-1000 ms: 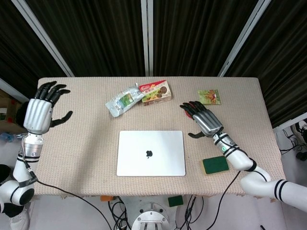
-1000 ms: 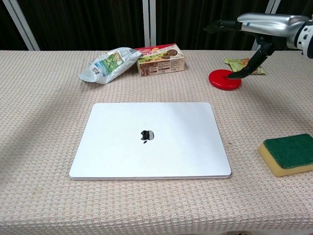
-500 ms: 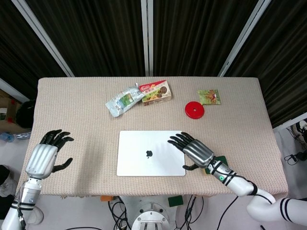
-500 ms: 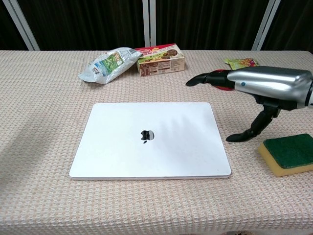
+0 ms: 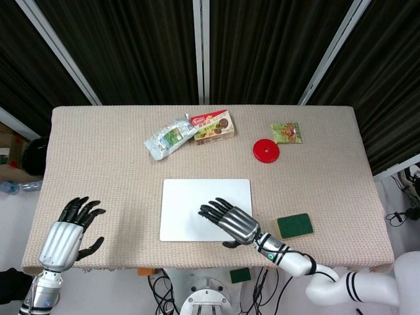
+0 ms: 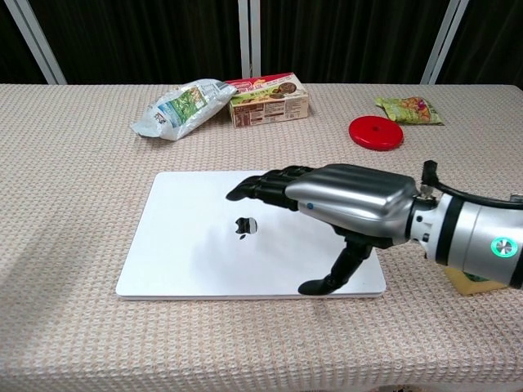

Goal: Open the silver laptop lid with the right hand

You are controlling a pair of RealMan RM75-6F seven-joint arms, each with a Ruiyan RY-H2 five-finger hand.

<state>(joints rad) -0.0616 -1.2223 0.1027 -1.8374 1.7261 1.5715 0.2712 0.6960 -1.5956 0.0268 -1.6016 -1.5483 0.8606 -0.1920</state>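
While right hand (image 6: 351,200) hovers over closed laptop (image 6: 188,245), fingers spread; left hand (image 5: 65,235), spread, only in head view.

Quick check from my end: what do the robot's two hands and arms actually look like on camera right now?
Both match: the right hand and left hand have a ribbed silver metal back with black fingers and a black thumb. The right wrist is silver with a black band and a small glowing green ring light. Behind it, the forearm is white with black rings. A thin dark cable arches over the right wrist.
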